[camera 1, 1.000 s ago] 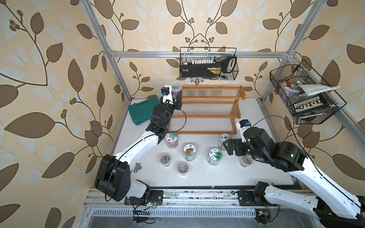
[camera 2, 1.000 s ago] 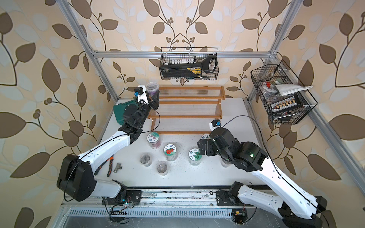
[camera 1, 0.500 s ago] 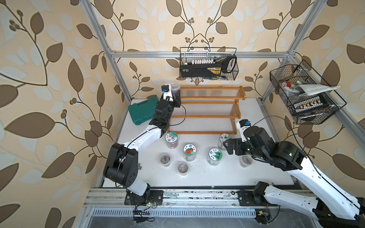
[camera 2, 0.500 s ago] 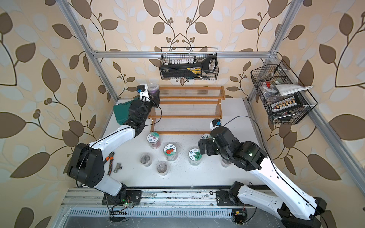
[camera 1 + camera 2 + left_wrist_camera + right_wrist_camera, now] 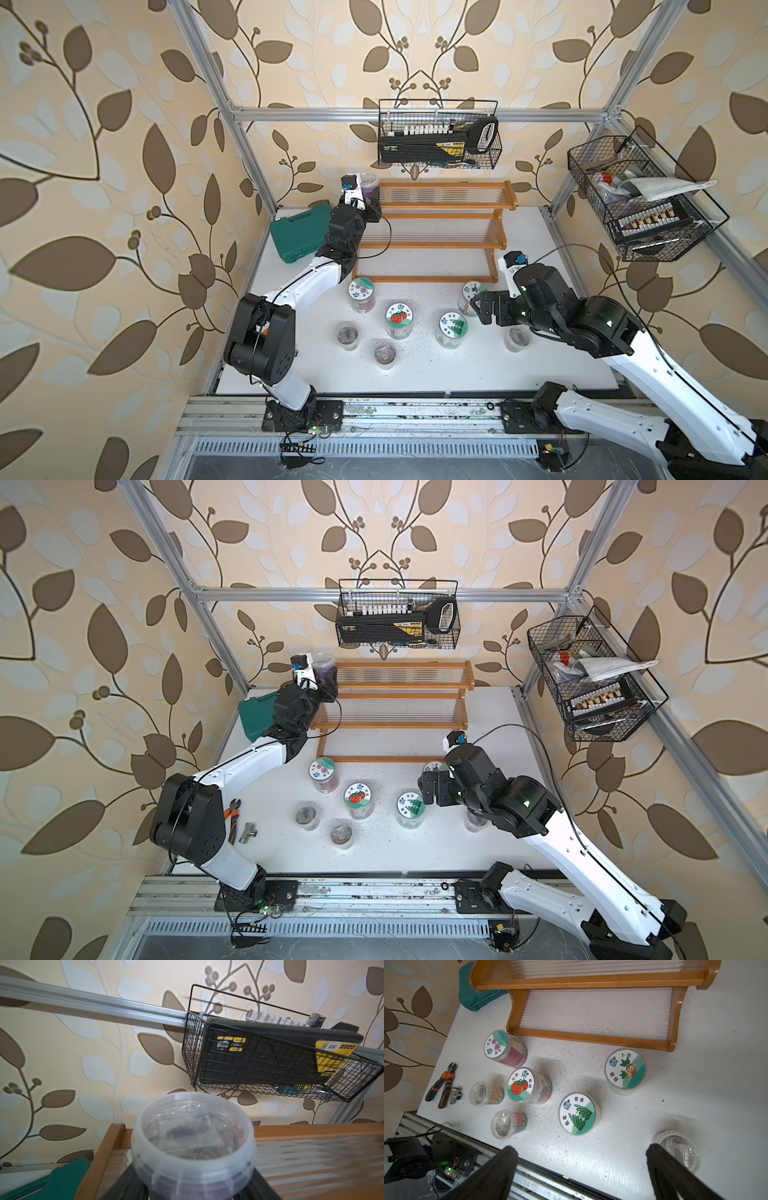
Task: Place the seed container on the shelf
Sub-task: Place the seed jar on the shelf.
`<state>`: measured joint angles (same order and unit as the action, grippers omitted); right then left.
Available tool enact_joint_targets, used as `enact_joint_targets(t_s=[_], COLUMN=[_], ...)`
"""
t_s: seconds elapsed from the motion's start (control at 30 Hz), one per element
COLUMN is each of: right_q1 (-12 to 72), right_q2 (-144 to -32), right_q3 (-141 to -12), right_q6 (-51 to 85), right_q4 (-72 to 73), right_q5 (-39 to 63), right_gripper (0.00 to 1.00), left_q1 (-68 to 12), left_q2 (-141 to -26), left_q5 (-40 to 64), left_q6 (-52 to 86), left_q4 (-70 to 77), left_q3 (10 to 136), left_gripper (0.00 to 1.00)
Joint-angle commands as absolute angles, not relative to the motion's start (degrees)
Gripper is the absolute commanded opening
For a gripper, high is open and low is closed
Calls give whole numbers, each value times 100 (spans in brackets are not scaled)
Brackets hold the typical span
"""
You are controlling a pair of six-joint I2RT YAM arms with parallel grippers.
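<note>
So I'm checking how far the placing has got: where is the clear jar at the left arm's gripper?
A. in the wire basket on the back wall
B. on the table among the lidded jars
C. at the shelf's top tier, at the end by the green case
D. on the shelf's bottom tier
C: in a top view the jar is up at the top tier of the shelf, at the end nearest the green case.

Pretty much only the jar lids are readable, and it's all Chinese. The tomato lid says 心想 and 柿成. The carrot lid has 卜息, and the other pair looks like 自强. The green leaf lid says 答答; I can't make out the rest. The flower lid is too small for me. The black case has a yellow sticker with a barcode, but the print is unreadable.
</note>
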<state>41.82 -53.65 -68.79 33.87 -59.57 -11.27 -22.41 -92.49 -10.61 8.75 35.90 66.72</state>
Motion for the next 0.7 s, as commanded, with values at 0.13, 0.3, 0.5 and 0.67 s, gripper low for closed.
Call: enact_joint_targets(t_s=[0.13, 0.3, 0.5, 0.67], right_q1=[4068, 4061, 4063, 4062], right_q2=[-5276, -5225, -5230, -5239], right_q3=[-6682, -6636, -6596, -6582], right_q6=[3287, 3278, 3288, 3307], right_q4=[-5911, -5886, -5867, -5868], right_q5=[-1006, -963, -884, -836], right_gripper=[99, 99, 99, 99], left_q1=[-2162, -2162, -2162, -2162], left_q2=[-9209, -8990, -8675, -8392], left_q5=[-1173, -1123, -1104, -1064], left_q6=[735, 637, 600, 560], left_q4=[3465, 3223, 2487, 1812], left_q3=[6919, 6888, 7013, 7169], left_gripper=[86, 90, 95, 97])
